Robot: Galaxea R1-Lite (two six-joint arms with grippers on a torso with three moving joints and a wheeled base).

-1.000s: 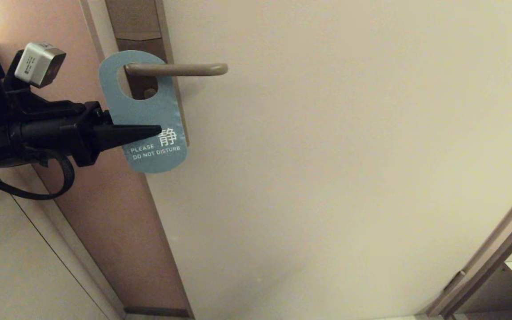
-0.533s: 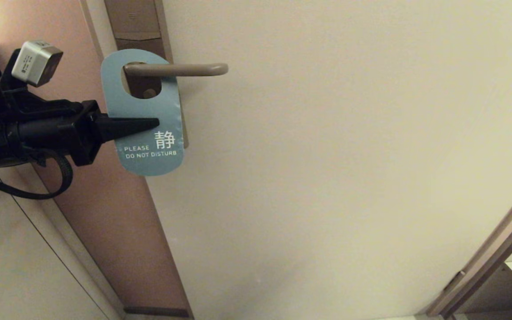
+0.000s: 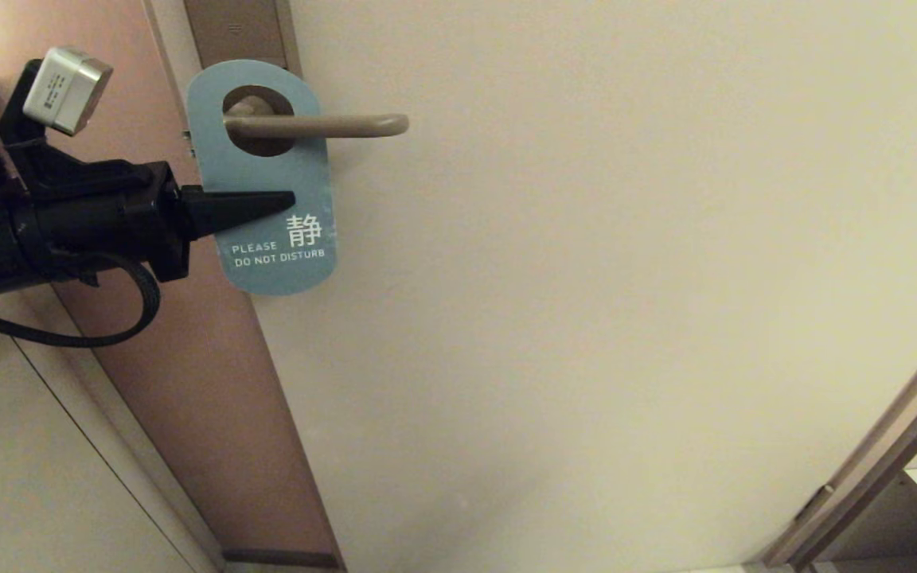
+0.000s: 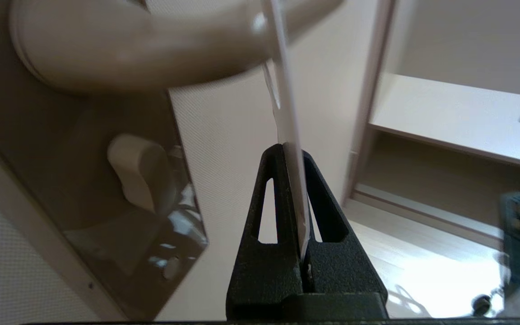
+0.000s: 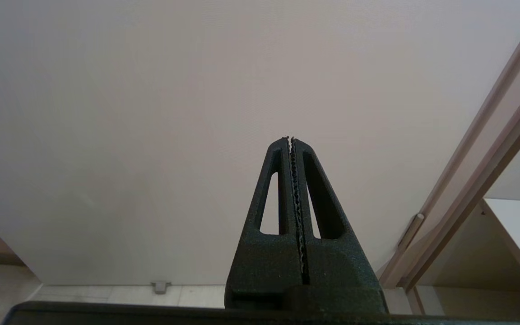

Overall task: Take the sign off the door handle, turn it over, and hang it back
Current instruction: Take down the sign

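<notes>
The teal sign (image 3: 271, 179) reading "PLEASE DO NOT DISTURB" is still threaded on the door handle (image 3: 331, 124), which passes through the lower part of its oval hole. My left gripper (image 3: 287, 200) reaches in from the left and is shut on the sign's middle, just above the lettering. In the left wrist view the sign (image 4: 287, 108) shows edge-on, pinched between the black fingers (image 4: 271, 189) of the left gripper (image 4: 292, 151), with the door handle (image 4: 129, 49) close above. My right gripper (image 5: 290, 140) is shut on nothing and faces the bare door; it is out of the head view.
The handle sits on a tall brown plate (image 3: 239, 32) at the door's left edge, with a pinkish door frame (image 3: 188, 382) beside it. A doorway frame and a shelf (image 3: 888, 485) show at the lower right.
My left gripper closed on the sign and lifted it: the sign has risen and straightened, so the handle now lies low in the hole instead of at its top.
</notes>
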